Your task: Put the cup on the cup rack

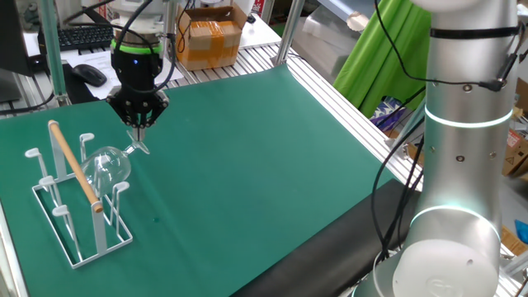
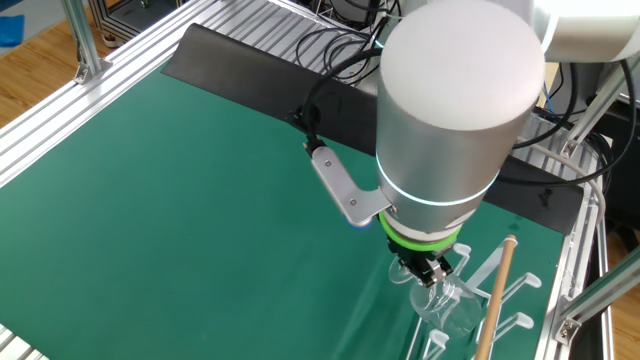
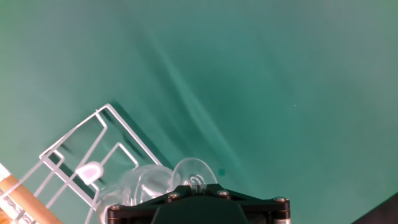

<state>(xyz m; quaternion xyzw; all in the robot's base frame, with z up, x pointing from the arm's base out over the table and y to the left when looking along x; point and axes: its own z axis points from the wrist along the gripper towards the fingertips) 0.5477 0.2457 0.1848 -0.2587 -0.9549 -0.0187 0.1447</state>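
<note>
The cup [image 1: 108, 166] is a clear stemmed glass, tilted on its side, with its bowl against the pegs of the cup rack [image 1: 79, 246]. The rack is white wire with a light wooden rod [image 1: 74, 165] along the top, and stands at the table's left. My gripper [image 1: 139, 130] hangs just right of the rack and is shut on the cup's round foot [image 1: 140, 148]. In the hand view the foot [image 3: 194, 171] sits at my fingertips, with the bowl [image 3: 146, 183] beside a flat-tipped peg [image 3: 89, 170]. In the other fixed view the cup [image 2: 440, 300] shows below my gripper [image 2: 432, 270].
The green mat [image 1: 272, 165] covers the table. Beyond the far edge are a cardboard box [image 1: 213, 37], a keyboard [image 1: 82, 37] and a mouse [image 1: 89, 74]. The arm's silver base [image 1: 462, 165] stands at the right.
</note>
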